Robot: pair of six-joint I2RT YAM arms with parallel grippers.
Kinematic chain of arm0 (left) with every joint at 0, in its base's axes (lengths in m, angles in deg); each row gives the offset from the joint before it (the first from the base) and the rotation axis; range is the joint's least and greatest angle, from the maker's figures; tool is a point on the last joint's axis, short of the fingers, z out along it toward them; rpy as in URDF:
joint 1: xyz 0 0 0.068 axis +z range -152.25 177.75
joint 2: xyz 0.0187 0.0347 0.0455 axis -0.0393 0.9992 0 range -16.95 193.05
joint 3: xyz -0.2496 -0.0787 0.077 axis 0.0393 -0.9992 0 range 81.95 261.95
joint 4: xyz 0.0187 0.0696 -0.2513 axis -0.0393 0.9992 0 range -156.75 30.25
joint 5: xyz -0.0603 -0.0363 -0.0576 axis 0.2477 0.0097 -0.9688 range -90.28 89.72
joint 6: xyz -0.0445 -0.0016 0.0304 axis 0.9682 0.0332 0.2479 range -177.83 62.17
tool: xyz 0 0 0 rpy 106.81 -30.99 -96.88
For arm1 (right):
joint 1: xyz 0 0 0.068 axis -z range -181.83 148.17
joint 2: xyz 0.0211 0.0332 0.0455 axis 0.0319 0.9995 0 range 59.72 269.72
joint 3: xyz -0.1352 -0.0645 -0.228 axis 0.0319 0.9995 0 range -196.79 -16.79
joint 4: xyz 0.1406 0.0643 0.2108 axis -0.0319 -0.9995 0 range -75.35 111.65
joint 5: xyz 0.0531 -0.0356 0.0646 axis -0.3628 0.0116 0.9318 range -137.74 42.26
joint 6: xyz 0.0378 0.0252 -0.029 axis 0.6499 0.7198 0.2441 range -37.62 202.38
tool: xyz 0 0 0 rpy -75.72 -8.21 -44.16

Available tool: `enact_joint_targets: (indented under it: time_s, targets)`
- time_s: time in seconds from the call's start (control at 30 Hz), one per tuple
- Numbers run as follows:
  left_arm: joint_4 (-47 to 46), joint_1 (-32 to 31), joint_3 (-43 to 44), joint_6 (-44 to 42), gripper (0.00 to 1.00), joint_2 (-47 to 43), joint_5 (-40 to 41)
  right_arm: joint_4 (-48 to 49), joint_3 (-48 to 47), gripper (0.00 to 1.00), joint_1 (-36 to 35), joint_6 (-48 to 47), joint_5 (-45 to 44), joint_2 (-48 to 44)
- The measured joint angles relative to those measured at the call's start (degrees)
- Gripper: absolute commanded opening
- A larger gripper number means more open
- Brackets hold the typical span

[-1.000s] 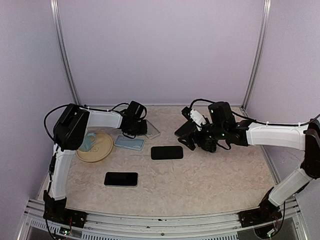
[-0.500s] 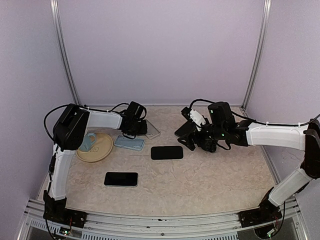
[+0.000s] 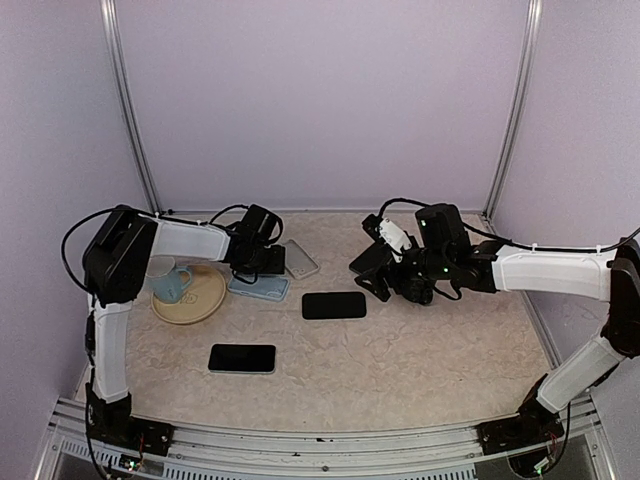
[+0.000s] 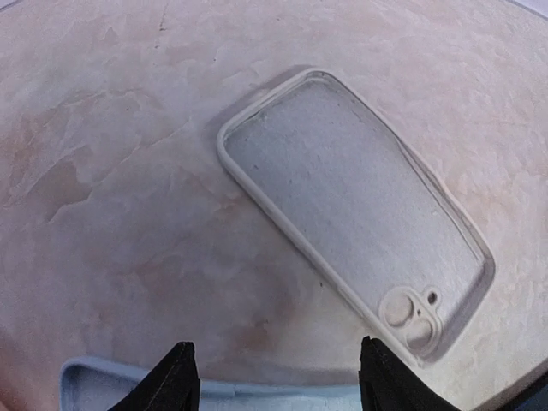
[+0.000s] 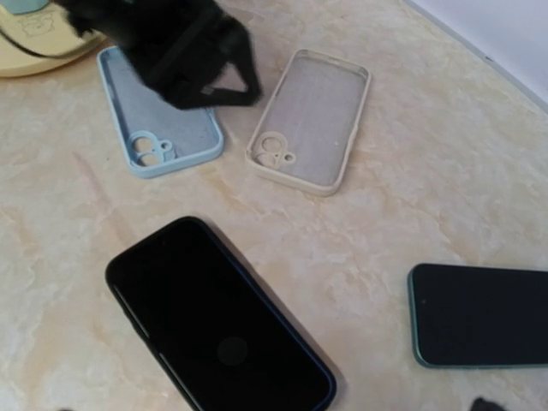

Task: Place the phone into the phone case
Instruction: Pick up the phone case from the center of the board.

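Closest to the arm bases, near-left of the middle phone: a second phone, glossy black slab with a silvery rim. Middle phone flat, dark, rounded corners. Left of it and beyond: soft pale-blue case, then matte beige case, both empty, with round camera cut-outs. Further left, yellow plate with a blue cup. Beige marbled tabletop, lilac walls. Left gripper hanging over the cases, jaws apart, gripping nothing. Right gripper just right of the middle phone, spread wide, also empty.
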State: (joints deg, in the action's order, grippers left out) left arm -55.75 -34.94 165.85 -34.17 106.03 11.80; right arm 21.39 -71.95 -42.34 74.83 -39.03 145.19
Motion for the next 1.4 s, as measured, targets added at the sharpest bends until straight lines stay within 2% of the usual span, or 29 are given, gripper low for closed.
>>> enact_joint_targets:
  time_s: [0.27,0.43,0.67,0.83,1.0,1.4]
  targets:
    - [1.6,-4.5,-7.8,-6.5,0.69,-11.8,0.7,0.0,0.0,0.99,-0.1,-0.4,0.0,0.0]
    - [3.7,-6.0,-9.8,-15.2,0.70,-13.0,0.4,0.0,0.0,0.99,-0.3,-0.8,0.5,0.2]
    - [8.2,-5.2,-7.8,-27.8,0.70,-12.9,-3.7,-0.7,-0.4,0.99,-0.4,-2.0,1.7,1.7]
    - [10.2,-5.0,-7.3,-31.6,0.63,-12.9,-4.8,-0.9,-0.4,0.99,-0.4,-2.7,1.7,1.6]
    - [12.4,-5.4,-6.1,-34.8,0.62,-12.2,-5.4,-0.9,-0.4,0.99,-0.4,-3.1,1.8,1.6]
    - [10.4,-5.6,-8.9,-40.7,0.48,-9.8,-4.5,-2.7,-0.4,0.99,-0.6,-3.3,2.4,1.6]
